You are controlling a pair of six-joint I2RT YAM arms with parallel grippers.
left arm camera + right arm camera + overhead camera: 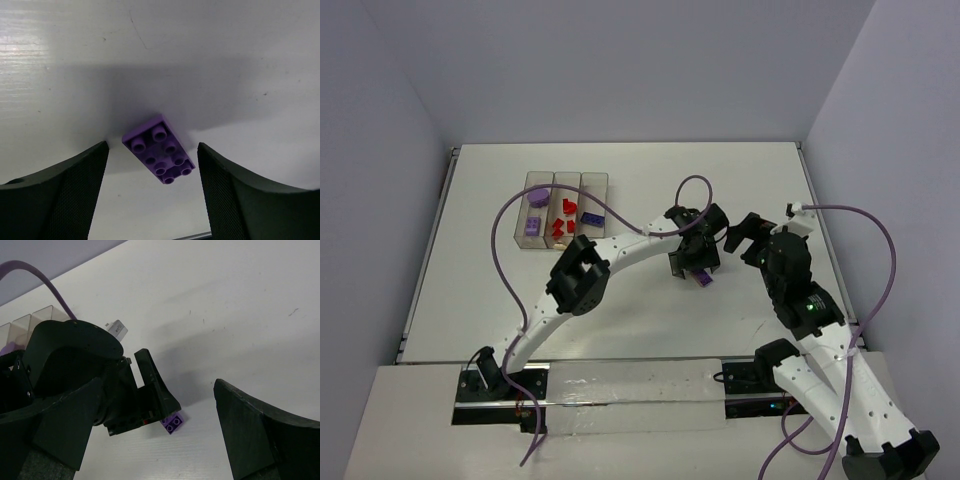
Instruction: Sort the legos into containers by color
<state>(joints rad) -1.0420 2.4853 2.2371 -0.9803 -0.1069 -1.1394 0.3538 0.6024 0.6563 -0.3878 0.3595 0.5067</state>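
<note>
Purple brick (159,149) lies studs-up on desk (720,180), 4 o'clock of containers (567,180), untouched between spread left fingers (75,190). Likely light, rigid, slick: pinch long smooth sides squarely. Right fingers (260,435) spread, empty, at 2 o'clock.

Two white-shelled arms, left arm (620,248) mid-frame, right arm (835,360) lower right, chunky black joints, looping purple cables (15,263), small green light (811,306) right of centre, curved black fingers (60,200) with mesh-textured pads.
</note>
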